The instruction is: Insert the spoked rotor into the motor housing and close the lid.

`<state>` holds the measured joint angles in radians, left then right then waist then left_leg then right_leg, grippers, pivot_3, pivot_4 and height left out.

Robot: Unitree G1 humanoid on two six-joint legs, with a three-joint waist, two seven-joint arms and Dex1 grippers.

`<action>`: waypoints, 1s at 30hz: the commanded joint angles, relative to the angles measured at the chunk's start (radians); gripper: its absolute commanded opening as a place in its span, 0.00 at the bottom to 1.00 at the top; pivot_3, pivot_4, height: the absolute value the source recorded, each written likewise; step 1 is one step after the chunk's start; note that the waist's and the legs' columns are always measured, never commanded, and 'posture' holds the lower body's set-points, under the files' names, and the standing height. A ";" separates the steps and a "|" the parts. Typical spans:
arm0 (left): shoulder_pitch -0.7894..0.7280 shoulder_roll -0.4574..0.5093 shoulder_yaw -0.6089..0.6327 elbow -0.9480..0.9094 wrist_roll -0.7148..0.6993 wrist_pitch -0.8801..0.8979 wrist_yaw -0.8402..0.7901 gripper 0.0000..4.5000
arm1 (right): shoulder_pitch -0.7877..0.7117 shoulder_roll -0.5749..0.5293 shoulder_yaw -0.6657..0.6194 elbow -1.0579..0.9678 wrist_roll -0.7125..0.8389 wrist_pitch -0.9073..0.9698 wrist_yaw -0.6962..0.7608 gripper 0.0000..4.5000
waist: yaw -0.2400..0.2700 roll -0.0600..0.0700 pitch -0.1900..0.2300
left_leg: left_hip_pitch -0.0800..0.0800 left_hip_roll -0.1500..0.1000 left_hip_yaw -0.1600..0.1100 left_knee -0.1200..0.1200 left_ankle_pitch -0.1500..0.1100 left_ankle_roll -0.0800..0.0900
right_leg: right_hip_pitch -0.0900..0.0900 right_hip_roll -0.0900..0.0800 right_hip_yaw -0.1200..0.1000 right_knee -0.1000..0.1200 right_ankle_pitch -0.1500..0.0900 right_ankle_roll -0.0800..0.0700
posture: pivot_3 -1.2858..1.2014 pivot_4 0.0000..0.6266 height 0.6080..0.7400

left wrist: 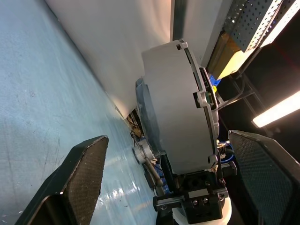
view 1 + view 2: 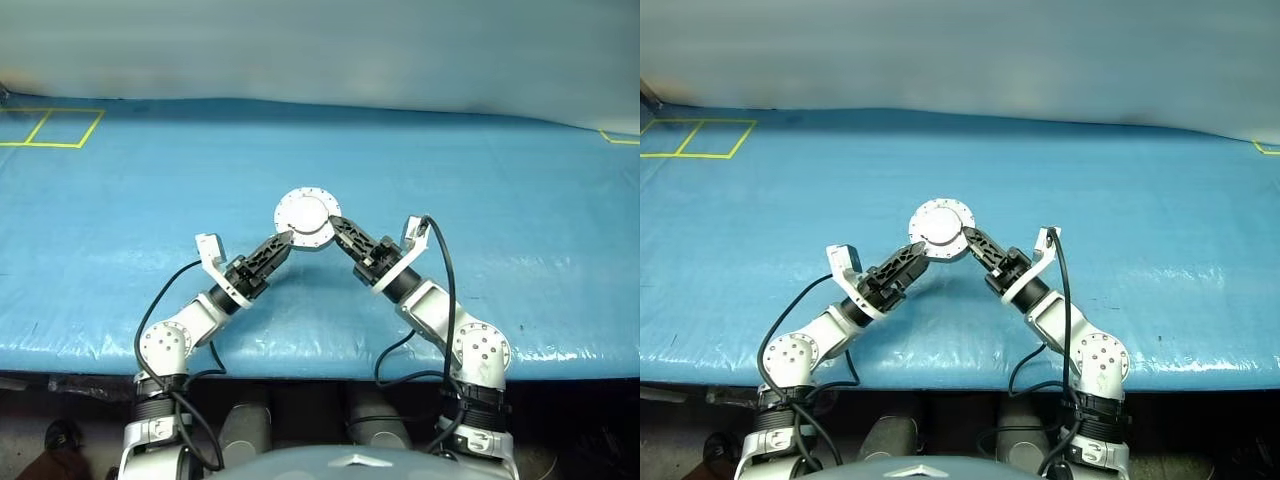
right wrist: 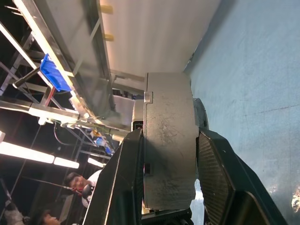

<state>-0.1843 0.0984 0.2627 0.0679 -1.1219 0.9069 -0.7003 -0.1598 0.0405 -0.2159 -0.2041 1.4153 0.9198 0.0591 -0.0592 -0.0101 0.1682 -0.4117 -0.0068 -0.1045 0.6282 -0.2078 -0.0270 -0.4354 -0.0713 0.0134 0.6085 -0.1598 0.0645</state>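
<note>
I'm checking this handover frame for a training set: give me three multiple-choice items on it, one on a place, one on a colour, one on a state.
1. Where is the closed motor housing?
A. flat on the table
B. held up above the blue table, between both arms
C. on the floor

2. What colour is the housing's outer face?
A. pale grey
B. red
C. black

3. How do the end effectors stand?
A. both open
B. left end effector open, right end effector clamped on the housing
C. both clamped

Answers: 1 B, both arms meet under it; 2 A, the head views show plain pale metal; 3 B, left fingers stand clear, right fingers press its sides.

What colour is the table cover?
Blue, the table cover shows best in the left eye view.
</note>
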 commanded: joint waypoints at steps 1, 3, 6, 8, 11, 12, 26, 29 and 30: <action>-0.020 -0.014 -0.006 -0.044 -0.034 0.004 -0.008 1.00 | -0.002 -0.003 0.034 -0.067 0.048 -0.002 0.039 0.28 | 0.000 0.000 0.000 | 0.000 0.000 0.000 0.000 0.000 0.000 | 0.000 0.000 0.000 0.000 0.000 0.000 | 0.52 0.24 1.00; -0.026 -0.027 0.000 -0.047 -0.046 -0.002 -0.004 1.00 | 0.005 -0.011 0.045 -0.070 0.048 0.000 0.045 0.28 | 0.000 0.000 0.000 | 0.000 0.000 0.000 0.000 0.000 0.000 | 0.000 0.000 0.000 0.000 0.000 0.000 | 0.52 0.24 1.00; -0.038 -0.038 0.002 -0.041 -0.050 -0.012 -0.004 1.00 | 0.011 -0.022 0.064 -0.080 0.050 0.001 0.056 0.28 | 0.000 0.000 0.000 | 0.000 0.000 0.000 0.001 0.000 0.000 | 0.000 0.000 0.000 0.000 0.000 0.000 | 0.52 0.24 1.00; -0.041 -0.036 -0.012 -0.040 -0.033 -0.016 -0.012 1.00 | 0.013 -0.030 0.075 -0.083 0.048 0.000 0.060 0.28 | 0.000 0.000 0.000 | 0.000 0.000 0.000 0.001 0.000 0.000 | 0.000 0.000 0.000 0.000 0.000 0.000 | 0.52 0.24 1.00; -0.042 -0.040 -0.019 -0.037 -0.020 -0.031 -0.018 1.00 | 0.014 -0.038 0.083 -0.084 0.043 -0.008 0.066 0.28 | 0.000 0.000 0.000 | 0.000 0.000 0.000 0.001 0.000 0.000 | 0.001 0.000 0.000 0.000 0.000 0.000 | 0.52 0.24 1.00; -0.041 -0.039 -0.022 -0.035 -0.016 -0.037 -0.019 1.00 | 0.014 -0.039 0.084 -0.085 0.042 -0.011 0.066 0.28 | 0.000 0.000 0.000 | 0.000 0.000 0.000 0.001 0.000 0.000 | 0.001 0.000 0.000 0.000 0.000 0.000 | 0.52 0.24 1.00; -0.029 -0.022 -0.043 -0.034 0.003 -0.057 -0.023 0.57 | 0.011 -0.048 0.096 -0.077 0.020 -0.034 0.066 0.28 | 0.001 0.000 0.000 | 0.001 0.000 0.000 0.001 0.000 0.000 | 0.001 0.000 0.000 0.000 0.000 0.000 | 0.52 0.24 1.00; -0.028 -0.021 -0.043 -0.032 -0.001 -0.060 -0.027 0.57 | 0.009 -0.049 0.097 -0.076 0.014 -0.037 0.066 0.28 | 0.001 0.000 0.000 | 0.001 0.000 0.000 0.001 0.000 0.000 | 0.001 0.000 0.000 0.000 0.000 0.000 | 0.52 0.24 1.00; -0.030 -0.022 -0.043 -0.029 0.007 -0.063 -0.012 0.57 | 0.009 -0.050 0.098 -0.077 0.010 -0.039 0.066 0.28 | 0.001 0.000 0.000 | 0.001 0.000 0.000 0.001 0.000 0.000 | 0.001 0.000 0.000 0.000 0.000 0.000 | 0.52 0.24 1.00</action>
<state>-0.2114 0.0705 0.2250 0.0686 -1.1377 0.8638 -0.7185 -0.1326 -0.0183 -0.1159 -0.2354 1.4093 0.9070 0.1070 -0.0585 -0.0102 0.1681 -0.4112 -0.0069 -0.1047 0.6291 -0.2078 -0.0270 -0.4342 -0.0712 0.0134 0.6085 -0.1598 0.0645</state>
